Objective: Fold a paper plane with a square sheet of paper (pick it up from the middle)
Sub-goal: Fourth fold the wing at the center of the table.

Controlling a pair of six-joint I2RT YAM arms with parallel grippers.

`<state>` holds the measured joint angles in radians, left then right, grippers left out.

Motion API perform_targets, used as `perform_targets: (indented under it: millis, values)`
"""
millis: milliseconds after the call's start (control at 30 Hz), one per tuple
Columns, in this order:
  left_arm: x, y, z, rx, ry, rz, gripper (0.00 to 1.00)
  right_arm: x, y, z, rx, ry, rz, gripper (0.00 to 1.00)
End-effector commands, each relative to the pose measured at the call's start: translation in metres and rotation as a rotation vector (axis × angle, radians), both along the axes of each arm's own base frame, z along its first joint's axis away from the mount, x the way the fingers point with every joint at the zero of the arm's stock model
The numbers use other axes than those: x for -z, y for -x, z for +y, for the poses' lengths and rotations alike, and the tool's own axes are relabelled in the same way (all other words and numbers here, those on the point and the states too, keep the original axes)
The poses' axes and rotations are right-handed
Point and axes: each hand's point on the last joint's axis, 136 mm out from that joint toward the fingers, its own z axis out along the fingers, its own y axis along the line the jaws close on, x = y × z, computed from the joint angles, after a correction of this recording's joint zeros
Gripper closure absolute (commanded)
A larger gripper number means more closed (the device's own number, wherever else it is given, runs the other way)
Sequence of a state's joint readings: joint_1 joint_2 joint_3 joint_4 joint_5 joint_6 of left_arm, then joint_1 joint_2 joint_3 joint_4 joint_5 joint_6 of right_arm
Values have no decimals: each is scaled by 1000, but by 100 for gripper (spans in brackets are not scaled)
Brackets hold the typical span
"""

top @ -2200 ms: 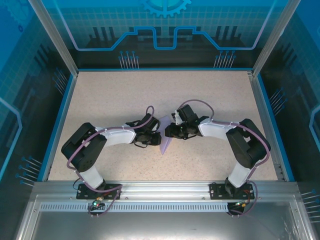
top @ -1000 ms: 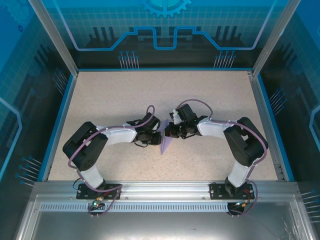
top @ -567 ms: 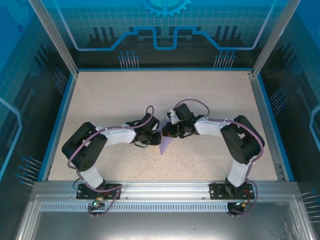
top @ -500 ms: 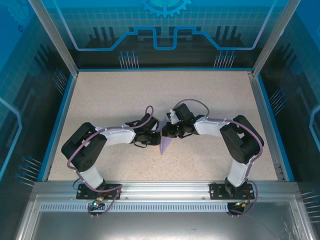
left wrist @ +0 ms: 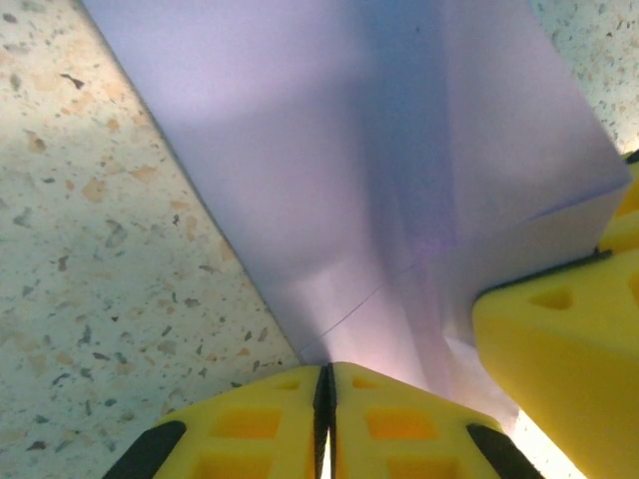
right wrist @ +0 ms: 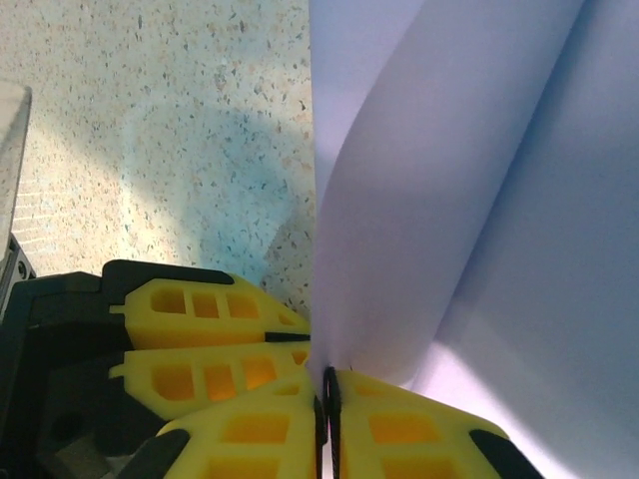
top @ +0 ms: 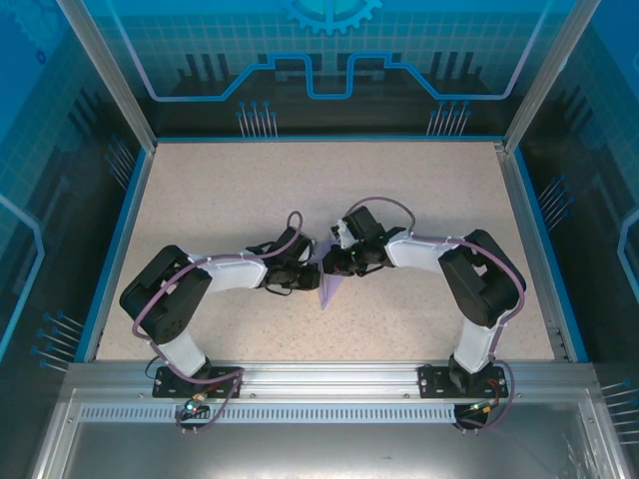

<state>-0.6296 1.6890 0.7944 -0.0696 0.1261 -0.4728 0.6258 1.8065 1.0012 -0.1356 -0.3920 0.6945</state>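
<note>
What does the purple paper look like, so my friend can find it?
Look at the speckled tabletop inside the blue-walled frame, where the two arms meet in the middle. Pinched between the left gripper and right gripper is the folded purple paper, the one flat, pointed lilac shape beside black-and-white arms.

No legible text, labels, brands or numbers anywhere — sole graphic sign: blue gear emblem [top: 329, 12] on back wall panel [top: 329, 60], top centre.

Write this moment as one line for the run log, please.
step: folding | paper: creased, partly folded, at middle of table | left jaws: shut on paper | right jaws: shut on paper
</note>
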Motion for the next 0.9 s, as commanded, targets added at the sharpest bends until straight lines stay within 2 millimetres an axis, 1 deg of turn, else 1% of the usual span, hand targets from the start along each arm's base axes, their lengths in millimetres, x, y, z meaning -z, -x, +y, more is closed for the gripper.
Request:
perform_targets:
  millis: [0, 100, 200, 333, 433, 600, 867]
  values:
    - [15, 5, 10, -27, -14, 28, 88, 4, 5, 5, -27, 26, 14, 87]
    - [16, 6, 11, -33, -2, 30, 90, 5, 3, 8, -26, 21, 18, 87]
    - [16, 7, 12, -36, 8, 29, 93, 5, 2, 11, -26, 15, 20, 87]
    - [15, 7, 11, -33, 19, 28, 93, 8, 1, 14, -24, 13, 29, 87]
    - [15, 7, 12, -37, 25, 30, 98, 10, 0, 15, -24, 10, 34, 87]
    - [15, 8, 14, -42, 34, 32, 100, 13, 0, 17, -20, 7, 42, 87]
    - [11, 9, 15, -48, 56, 27, 100, 17, -2, 22, -22, 1, 52, 87]
